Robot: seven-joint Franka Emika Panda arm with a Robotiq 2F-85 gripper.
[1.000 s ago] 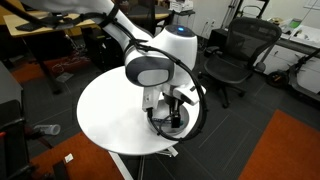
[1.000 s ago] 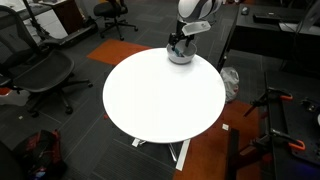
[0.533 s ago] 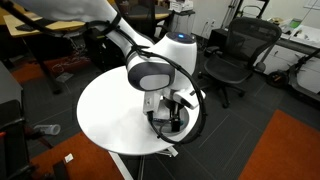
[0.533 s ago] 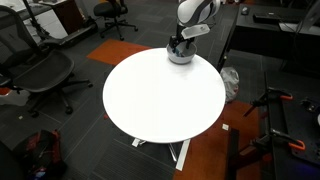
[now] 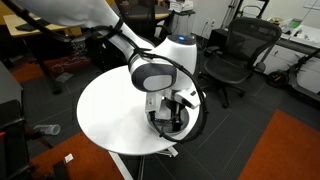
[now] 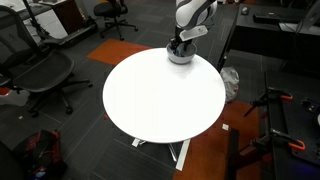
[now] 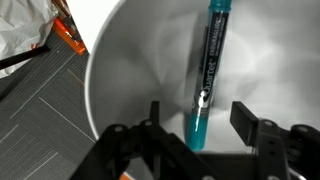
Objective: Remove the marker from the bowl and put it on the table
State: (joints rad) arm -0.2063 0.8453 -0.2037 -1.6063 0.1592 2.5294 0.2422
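The marker [image 7: 207,70], dark with teal-blue ends, lies inside the shiny metal bowl [image 7: 130,70] in the wrist view. My gripper [image 7: 200,118] is open, its two fingers on either side of the marker's near teal end, not touching it. In both exterior views the gripper [image 5: 168,112] [image 6: 178,44] reaches down into the bowl [image 5: 178,124] [image 6: 181,56], which stands near the edge of the round white table [image 5: 110,115] [image 6: 160,95]. The marker is mostly hidden in both exterior views.
Black office chairs [image 5: 235,55] [image 6: 40,70] stand around the table. Wood desks [image 5: 40,25] are behind. An orange rug [image 5: 290,150] and a white bag [image 6: 229,83] lie on the dark floor. A black stand [image 6: 280,120] is beside the table.
The arm's upper part has shifted slightly; the gripper stays lowered in the bowl.
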